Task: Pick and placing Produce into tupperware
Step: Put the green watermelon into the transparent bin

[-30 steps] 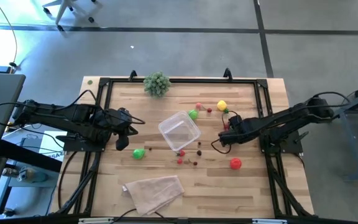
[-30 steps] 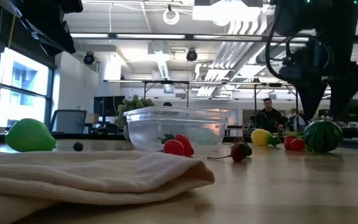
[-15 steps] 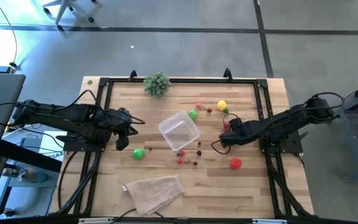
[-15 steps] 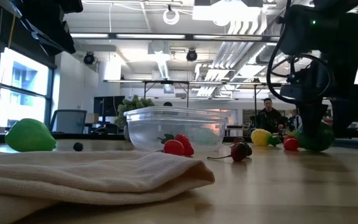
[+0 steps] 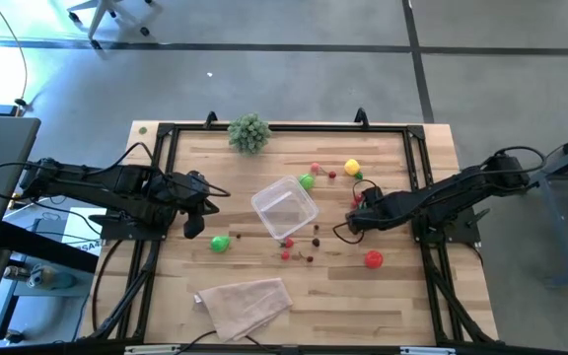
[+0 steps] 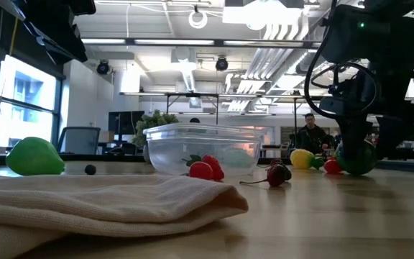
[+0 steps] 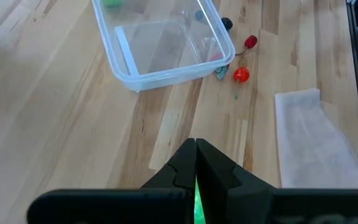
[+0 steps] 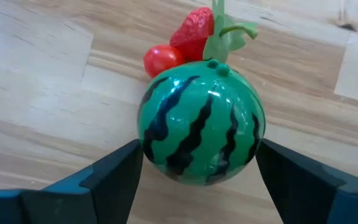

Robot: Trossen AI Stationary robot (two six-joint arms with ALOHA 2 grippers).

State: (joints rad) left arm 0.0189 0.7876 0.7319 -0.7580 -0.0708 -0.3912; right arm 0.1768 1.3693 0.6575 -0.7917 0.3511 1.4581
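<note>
Toy watermelon [image 8: 202, 122] sits on the wood table [image 5: 402, 296], right of the tupperware [image 5: 285, 206] and well apart from it. A small red tomato [image 8: 163, 58] and a strawberry [image 8: 196, 29] lie just beside the melon on its far side. Right gripper [image 8: 197, 177] is down at table level with one finger [image 8: 114, 171] on each side of the melon, jaws spread wide; cannot tell if the pads touch it, and the melon rests on the table. In the low view the melon [image 6: 356, 158] shows between the dark fingers at the surface. Right arm reaches in from the table's right edge, raised above it, with the gripper hanging steeply down to the melon.

Tupperware sits near table centre, clear, nothing obvious inside. Small red bits [image 5: 288, 248] lie just beside its near corner, a green fruit [image 5: 221, 244] to its left, a red fruit [image 5: 374, 259] near the right arm.

Left gripper [image 7: 196, 149] hovers over the left side of the table, fingers pressed together, holding nothing. Beige cloth [image 5: 245, 303] lies at the front edge.
</note>
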